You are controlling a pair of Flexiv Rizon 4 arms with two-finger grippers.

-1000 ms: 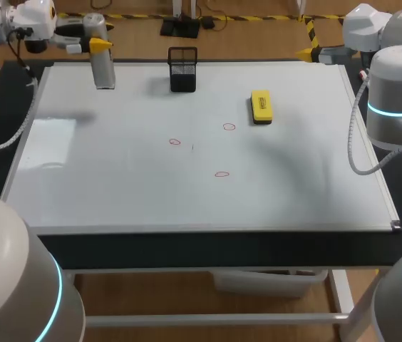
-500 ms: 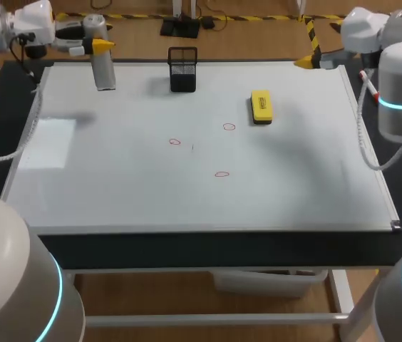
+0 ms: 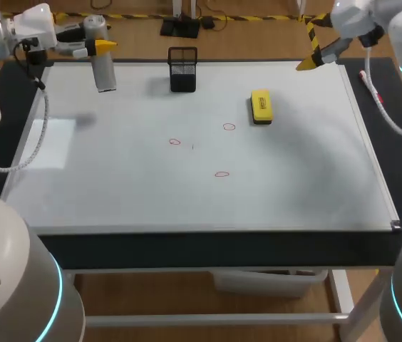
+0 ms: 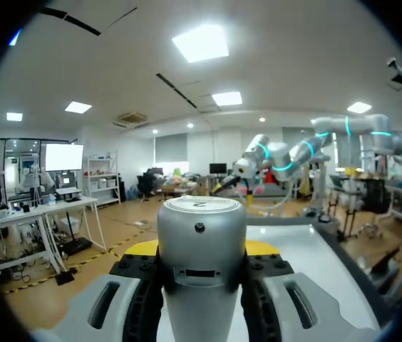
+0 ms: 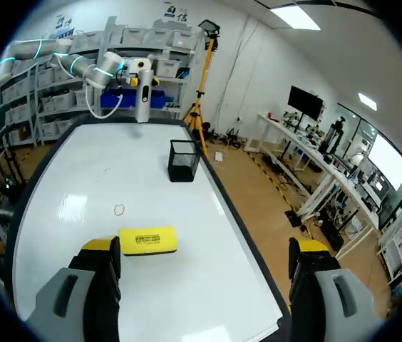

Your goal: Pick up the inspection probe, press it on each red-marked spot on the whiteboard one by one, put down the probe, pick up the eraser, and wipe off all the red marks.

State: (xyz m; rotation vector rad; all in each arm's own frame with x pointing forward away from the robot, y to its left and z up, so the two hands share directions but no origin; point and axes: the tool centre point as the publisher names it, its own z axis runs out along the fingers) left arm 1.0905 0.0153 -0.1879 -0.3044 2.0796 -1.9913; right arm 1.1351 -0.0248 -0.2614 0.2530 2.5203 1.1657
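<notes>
The silver inspection probe [image 3: 104, 70] is held upright above the whiteboard's [image 3: 115, 192] far left corner, and my left gripper [image 3: 94, 45] is shut on its upper part. In the left wrist view the probe [image 4: 201, 242] fills the gap between the fingers of the left gripper [image 4: 202, 251]. Its lower end does not touch the board. Three red marks [image 3: 174, 141] [image 3: 229, 127] [image 3: 221, 174] sit mid-board. The yellow eraser [image 3: 261, 106] lies at the far right. My right gripper [image 3: 311, 58] hangs open and empty over the far right corner, with the eraser [image 5: 148, 240] below and ahead of the right gripper [image 5: 204, 246].
A black mesh pen holder [image 3: 182, 69] stands at the board's far edge, between the probe and the eraser, also seen as the holder [image 5: 182, 160] ahead of the right gripper. A red-capped marker [image 3: 370, 85] lies on the dark strip right of the board.
My right gripper has dipped a little, staying near the board's far right corner. The left arm has barely shifted, still holding the probe.
</notes>
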